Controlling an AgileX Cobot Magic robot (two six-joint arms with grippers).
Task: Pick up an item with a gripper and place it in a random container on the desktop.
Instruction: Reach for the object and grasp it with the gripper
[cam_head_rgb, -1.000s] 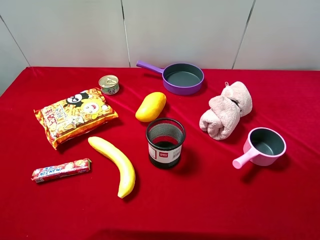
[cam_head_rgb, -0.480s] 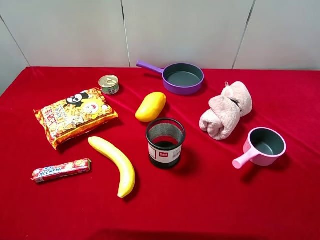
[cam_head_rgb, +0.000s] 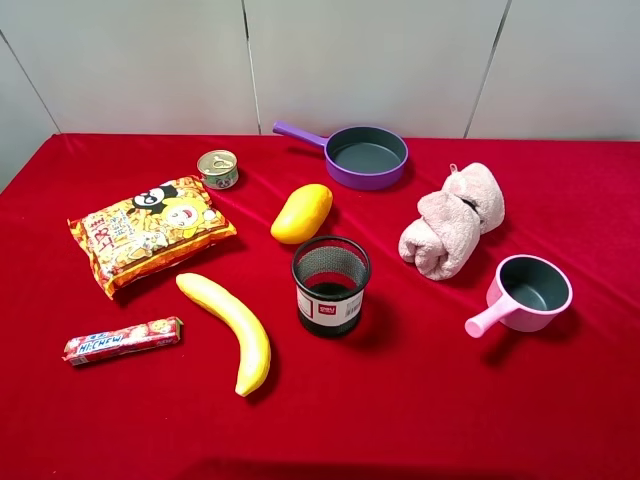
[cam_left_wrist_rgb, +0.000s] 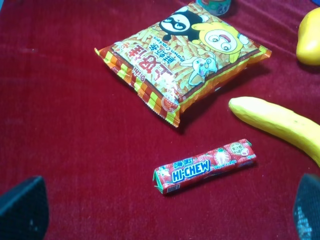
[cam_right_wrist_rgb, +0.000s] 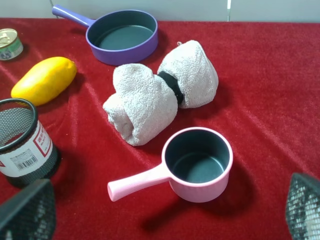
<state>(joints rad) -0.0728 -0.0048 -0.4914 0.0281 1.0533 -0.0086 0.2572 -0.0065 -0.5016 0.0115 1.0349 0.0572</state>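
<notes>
The yellow-orange mango (cam_head_rgb: 302, 213) lies on the red desktop (cam_head_rgb: 450, 400), just behind the black mesh cup. It also shows in the right wrist view (cam_right_wrist_rgb: 45, 80) and at the edge of the left wrist view (cam_left_wrist_rgb: 310, 37). The purple saucepan (cam_head_rgb: 367, 180) stands empty at the back centre and shows in the right wrist view (cam_right_wrist_rgb: 125, 52). Neither arm shows in the exterior view. My left gripper (cam_left_wrist_rgb: 164, 210) is open and empty above the candy bar. My right gripper (cam_right_wrist_rgb: 165, 210) is open and empty in front of the pink saucepan.
A black mesh cup (cam_head_rgb: 331, 285), a banana (cam_head_rgb: 232, 328), a snack bag (cam_head_rgb: 150, 232), a Hi-Chew bar (cam_head_rgb: 122, 340) and a small tin (cam_head_rgb: 218, 168) lie centre and left. A rolled pink towel (cam_head_rgb: 452, 220) and a pink saucepan (cam_head_rgb: 545, 300) are on the right.
</notes>
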